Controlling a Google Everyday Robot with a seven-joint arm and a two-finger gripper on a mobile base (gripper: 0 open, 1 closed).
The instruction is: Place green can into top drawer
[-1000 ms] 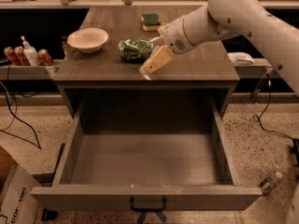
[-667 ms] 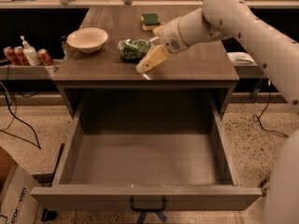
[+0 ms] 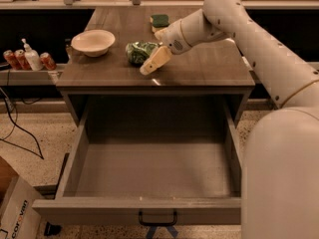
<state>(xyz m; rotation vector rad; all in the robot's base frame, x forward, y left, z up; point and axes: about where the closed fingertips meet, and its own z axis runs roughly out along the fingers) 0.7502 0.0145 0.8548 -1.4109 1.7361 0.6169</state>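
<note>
The green can (image 3: pixel 137 52) lies on the tabletop (image 3: pixel 209 66), just left of my gripper (image 3: pixel 151 52). The gripper is open. Its near finger (image 3: pixel 155 60) angles down in front of the can's right side, and the far finger shows behind the can. I cannot tell whether they touch it. The top drawer (image 3: pixel 99 210) is pulled fully out below the tabletop and holds nothing, with its dark handle (image 3: pixel 157 218) at the front centre. My arm reaches in from the right.
A cream bowl (image 3: pixel 93 42) stands left of the can. A green-and-yellow sponge (image 3: pixel 160 20) lies behind it. Red cans (image 3: pixel 47 60) and a white pump bottle (image 3: pixel 31 57) sit on a side shelf at left. A cardboard box (image 3: pixel 15 213) is on the floor at lower left.
The gripper has moved left and a little back across the tabletop, closing in on the green can's right side. The can and the drawer have not moved.
</note>
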